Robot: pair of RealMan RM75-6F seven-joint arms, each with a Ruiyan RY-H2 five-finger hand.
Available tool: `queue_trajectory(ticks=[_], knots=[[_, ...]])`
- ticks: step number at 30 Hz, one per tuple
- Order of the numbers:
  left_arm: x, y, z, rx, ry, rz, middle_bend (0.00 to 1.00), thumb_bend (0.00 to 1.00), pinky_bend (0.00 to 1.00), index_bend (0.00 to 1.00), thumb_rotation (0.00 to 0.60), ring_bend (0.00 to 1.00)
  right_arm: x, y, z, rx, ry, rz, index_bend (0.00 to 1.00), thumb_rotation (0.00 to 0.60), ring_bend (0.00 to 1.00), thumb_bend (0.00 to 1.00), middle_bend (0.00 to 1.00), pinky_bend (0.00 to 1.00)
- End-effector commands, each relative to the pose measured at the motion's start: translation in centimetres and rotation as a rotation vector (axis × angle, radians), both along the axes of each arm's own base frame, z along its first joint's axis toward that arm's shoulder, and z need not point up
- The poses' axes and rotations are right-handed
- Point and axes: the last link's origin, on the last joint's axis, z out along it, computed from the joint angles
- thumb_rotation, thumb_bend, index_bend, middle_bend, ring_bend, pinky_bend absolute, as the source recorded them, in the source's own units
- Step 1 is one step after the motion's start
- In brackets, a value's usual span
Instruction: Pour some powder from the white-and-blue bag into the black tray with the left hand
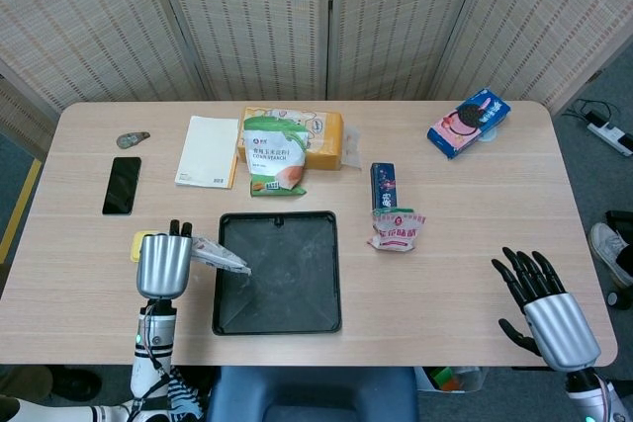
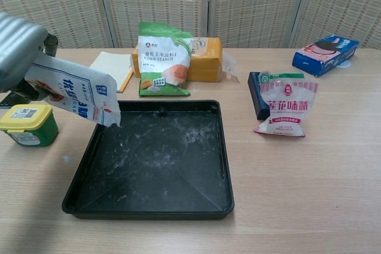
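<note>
Fingers of the left hand point(image 1: 162, 265) grip the white-and-blue bag point(image 2: 74, 97), long axis slanting down to the right, its lower corner just over the left rim of the black tray point(image 2: 226, 165). Right hand point(image 1: 545, 309) hangs spread and empty, well apart at the desk's point(image 1: 475, 244) near right. Blue Chinese characters mark the bag; the green bag point(image 2: 162, 57) behind reads "CORN STARCH".

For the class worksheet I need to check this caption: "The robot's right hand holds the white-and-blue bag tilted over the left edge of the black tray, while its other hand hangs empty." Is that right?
Not quite: the left hand holds the white-and-blue bag, as the head view shows. The bag is tilted over the left edge of the black tray, and the right hand hangs empty, fingers spread.
</note>
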Motion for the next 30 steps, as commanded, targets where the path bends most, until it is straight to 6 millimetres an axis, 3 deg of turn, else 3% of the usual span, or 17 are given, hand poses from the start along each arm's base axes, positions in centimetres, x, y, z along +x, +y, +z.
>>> queue_trajectory(ticks=[1, 24, 30], knots=[[-0.14, -0.05, -0.08, 0.004, 0.016, -0.004, 0.99, 0.23, 1.00, 0.91, 0.600, 1.00, 0.01, 0.02, 0.04, -0.002, -0.001, 0.000, 0.00, 0.600, 0.00, 0.26, 0.00, 0.00], [-0.31, -0.43, -0.62, 0.020, 0.075, -0.049, 1.00, 0.23, 1.00, 0.91, 0.600, 1.00, 0.01, 0.07, 0.09, -0.003, -0.003, 0.002, 0.00, 0.600, 0.00, 0.26, 0.00, 0.00], [-0.19, -0.27, 0.24, -0.025, -0.099, 0.041, 1.00, 0.22, 1.00, 0.91, 0.600, 1.00, -0.06, -0.01, 0.17, -0.006, -0.004, -0.001, 0.00, 0.600, 0.00, 0.26, 0.00, 0.00]])
